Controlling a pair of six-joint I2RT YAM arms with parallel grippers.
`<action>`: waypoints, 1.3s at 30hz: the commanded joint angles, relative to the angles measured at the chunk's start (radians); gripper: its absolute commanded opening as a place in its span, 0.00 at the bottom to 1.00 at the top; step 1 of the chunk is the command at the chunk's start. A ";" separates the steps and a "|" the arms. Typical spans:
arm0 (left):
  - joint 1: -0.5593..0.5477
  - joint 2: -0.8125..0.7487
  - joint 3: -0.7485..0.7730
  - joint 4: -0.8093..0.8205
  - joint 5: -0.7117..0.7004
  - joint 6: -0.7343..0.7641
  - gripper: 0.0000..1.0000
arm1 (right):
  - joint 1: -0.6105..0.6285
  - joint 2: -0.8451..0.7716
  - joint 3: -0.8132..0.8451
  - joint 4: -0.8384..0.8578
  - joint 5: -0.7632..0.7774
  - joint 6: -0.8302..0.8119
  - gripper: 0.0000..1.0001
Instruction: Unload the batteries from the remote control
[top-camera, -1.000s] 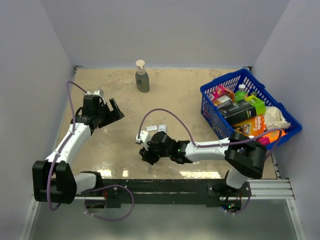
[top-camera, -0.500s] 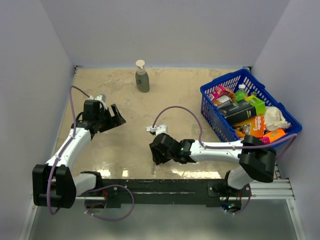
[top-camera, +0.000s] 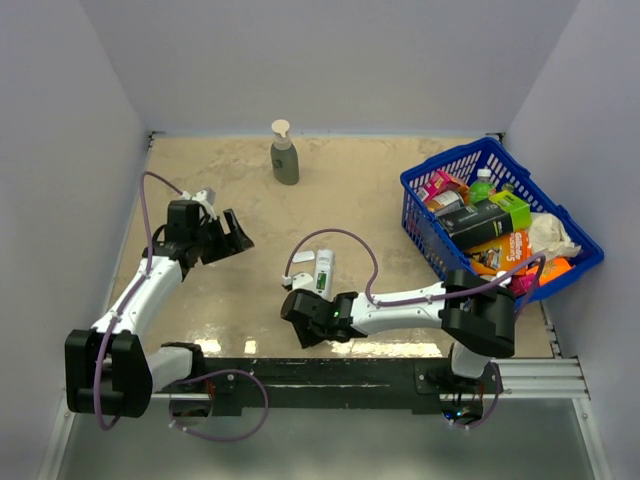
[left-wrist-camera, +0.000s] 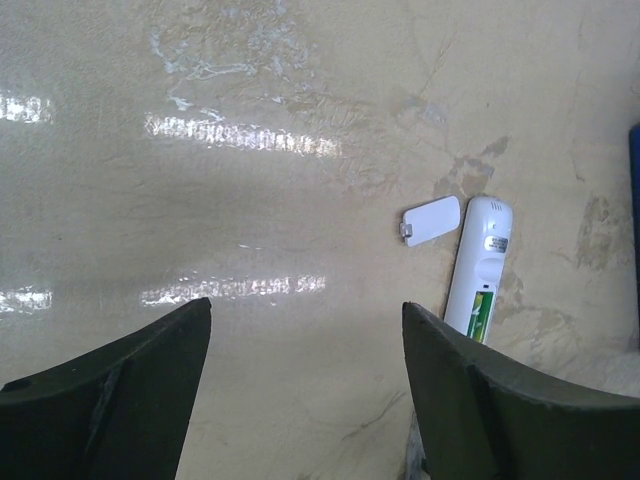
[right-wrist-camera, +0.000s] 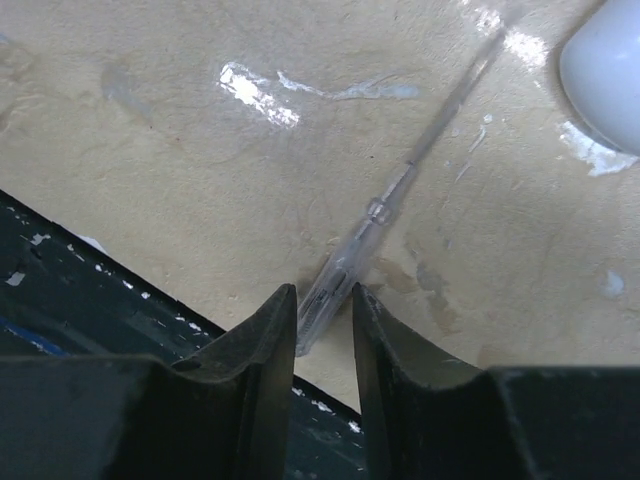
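The remote control (top-camera: 322, 270) is a white bar lying mid-table, with the green batteries (left-wrist-camera: 480, 314) showing in its open recess. It also shows in the left wrist view (left-wrist-camera: 479, 272). The small white cover piece (left-wrist-camera: 432, 220) lies beside its far end. My left gripper (top-camera: 232, 232) is open and empty above the table, left of the remote; in its own view (left-wrist-camera: 305, 305) only bare table lies between the fingers. My right gripper (top-camera: 300, 322) is low at the table's near edge. Its jaws are narrowly apart around the end of a thin clear stick (right-wrist-camera: 400, 185) that lies on the table.
A soap bottle (top-camera: 285, 155) stands at the back. A blue basket (top-camera: 420, 212) full of packages sits at the right. The dark mounting rail (top-camera: 330, 372) runs along the near edge, right under my right gripper (right-wrist-camera: 324, 292). A white rounded end (right-wrist-camera: 605, 70) shows top right.
My right gripper has moved from over the remote toward the near edge, uncovering the remote. My left gripper has shifted slightly and stays open.
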 joint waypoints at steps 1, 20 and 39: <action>0.007 -0.032 -0.016 0.031 0.033 0.015 0.80 | 0.013 0.016 0.028 -0.018 0.054 0.019 0.28; -0.019 -0.245 -0.158 0.107 0.309 -0.155 0.73 | -0.094 -0.084 0.152 0.046 0.055 -0.306 0.00; -0.203 -0.104 -0.197 0.241 0.159 -0.362 0.42 | -0.094 -0.024 0.219 0.188 0.137 -0.481 0.00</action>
